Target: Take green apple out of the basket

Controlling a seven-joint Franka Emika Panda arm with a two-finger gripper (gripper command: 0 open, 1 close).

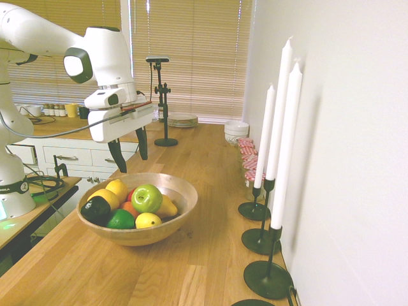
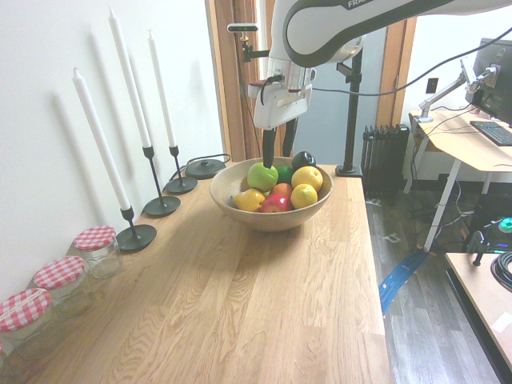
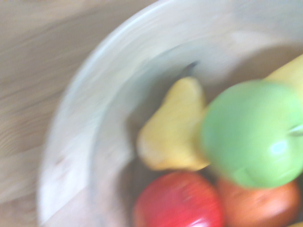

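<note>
Wide apart, my fingers [image 1: 116, 156] hang above the basket [image 1: 143, 237]. Inside the basket, the green apple [image 1: 146, 198] sits atop other fruit, beside a yellow pear [image 3: 177, 127]; candles [image 1: 287, 146] stand well apart from the basket.

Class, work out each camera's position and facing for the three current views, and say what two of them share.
First exterior view: above one end of the counter, facing the blinds, the basket nearer than the robot; arm and open gripper show.
Second exterior view: above the counter from the opposite side, facing the door, jars in front; forearm, wrist and gripper show.
Wrist view: on the wrist, looking down into the basket from close by; no robot part shows.
Shared: both exterior views show the green apple and the candles.
</note>
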